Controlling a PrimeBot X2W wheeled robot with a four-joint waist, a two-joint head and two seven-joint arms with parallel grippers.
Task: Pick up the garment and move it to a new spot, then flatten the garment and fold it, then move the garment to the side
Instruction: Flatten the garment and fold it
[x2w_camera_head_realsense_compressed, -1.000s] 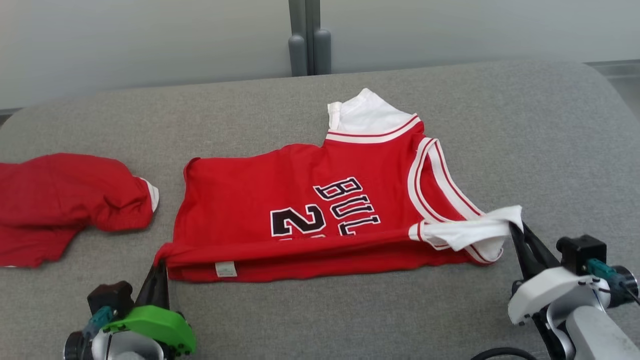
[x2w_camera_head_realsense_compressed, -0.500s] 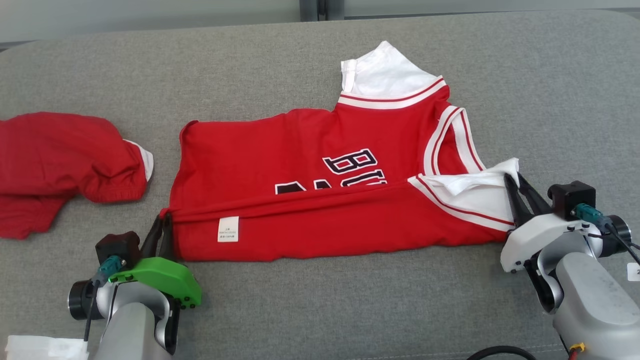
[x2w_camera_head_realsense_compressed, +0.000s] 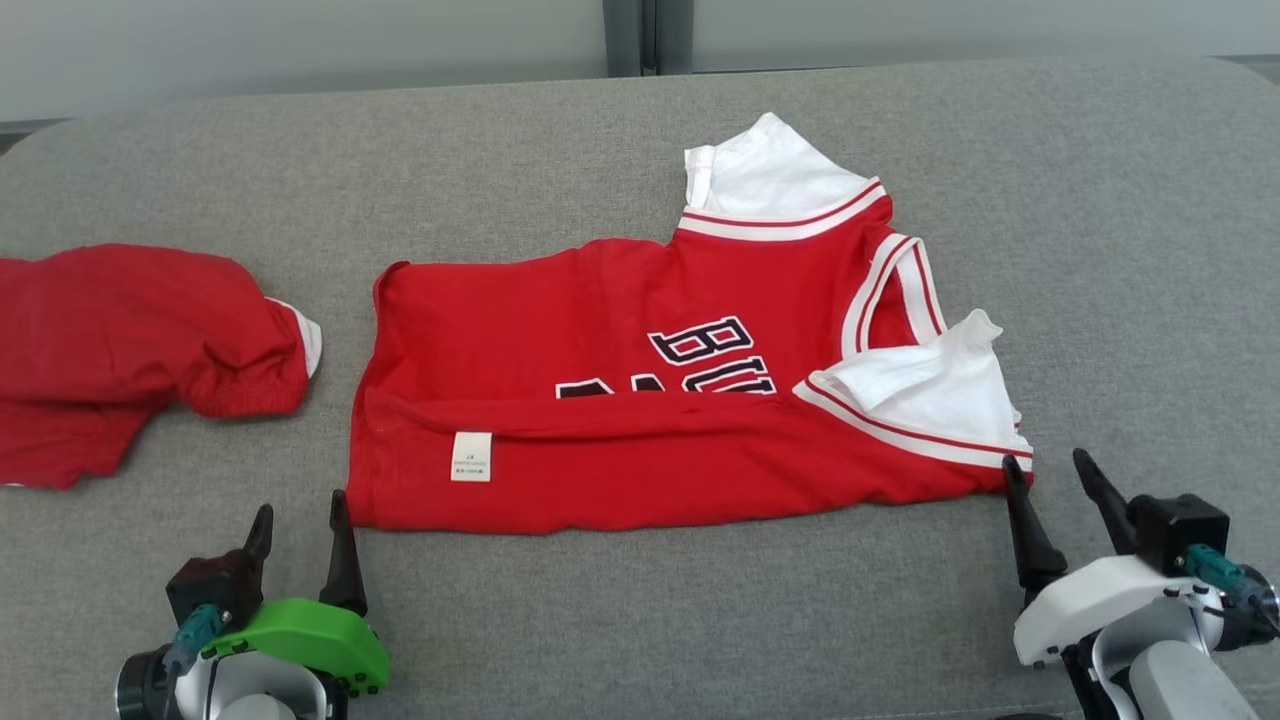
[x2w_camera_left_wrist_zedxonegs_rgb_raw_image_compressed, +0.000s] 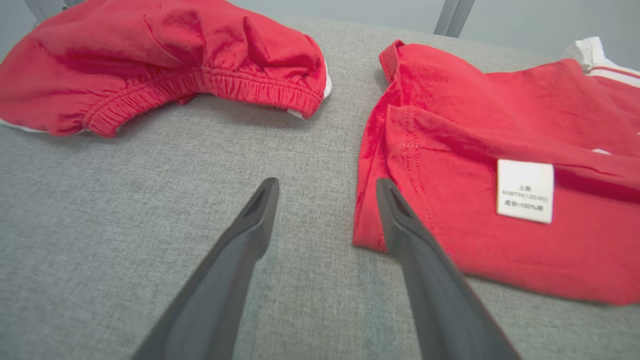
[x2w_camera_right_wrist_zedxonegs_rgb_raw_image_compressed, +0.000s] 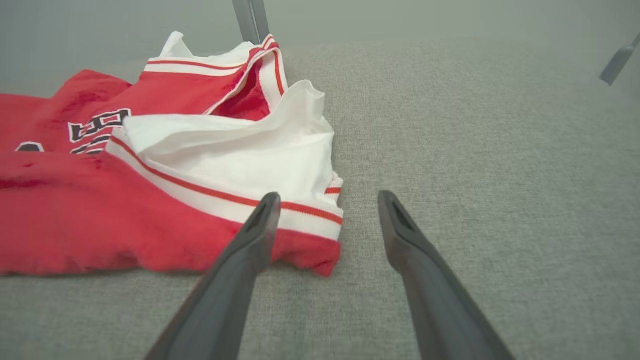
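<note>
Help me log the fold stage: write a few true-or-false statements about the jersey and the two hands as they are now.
1. The left hand is open and grips nothing. True.
2. The right hand is shut on the white sleeve. False: it is open, with its fingers beside the jersey's near right corner.
3. The jersey's near edge is folded over, and a white label shows on it. True.
4. The second red garment lies on top of the jersey. False: it lies apart from the jersey, to its left.
</note>
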